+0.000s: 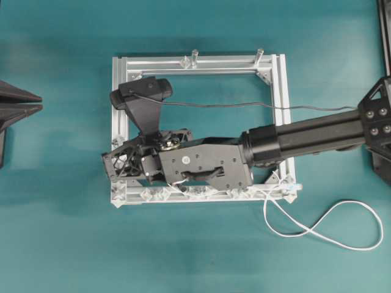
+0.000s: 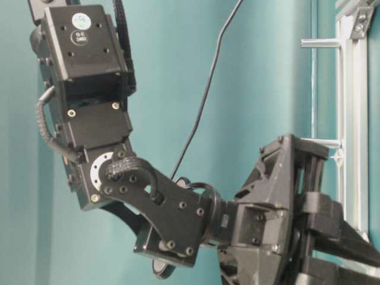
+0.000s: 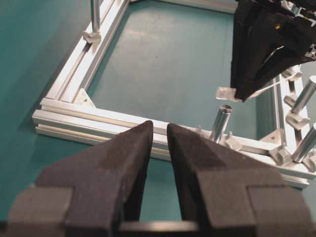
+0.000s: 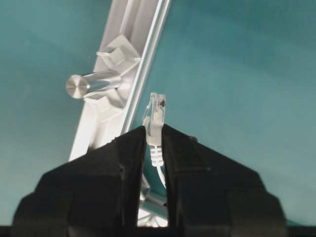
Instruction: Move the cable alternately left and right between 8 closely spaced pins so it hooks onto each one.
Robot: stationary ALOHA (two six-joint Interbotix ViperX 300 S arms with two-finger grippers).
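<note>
My right gripper [image 4: 154, 129] is shut on the cable's clear plug [image 4: 156, 114], which sticks out past the fingertips. A stubby silvery pin [image 4: 94, 83] on a diamond-shaped base stands just left of the plug. From overhead, the right gripper [image 1: 109, 166] hovers over the frame's lower left corner. The white cable [image 1: 317, 229] loops on the table at the lower right and runs to the bottom rail, where several pins [image 1: 156, 194] stand in a row. My left gripper [image 3: 159, 129] is open and empty, outside the frame's left rail. It sees the plug [image 3: 227, 93] above a pin [image 3: 221, 121].
The square aluminium frame [image 1: 119, 85] lies on the teal table. Two taller slim cylinders [image 1: 194, 58] stand on its far rail. A thin black camera wire [image 1: 244, 104] crosses the frame. The right arm [image 1: 317, 131] spans the frame's lower half. The left gripper [image 1: 40, 102] sits at the left edge.
</note>
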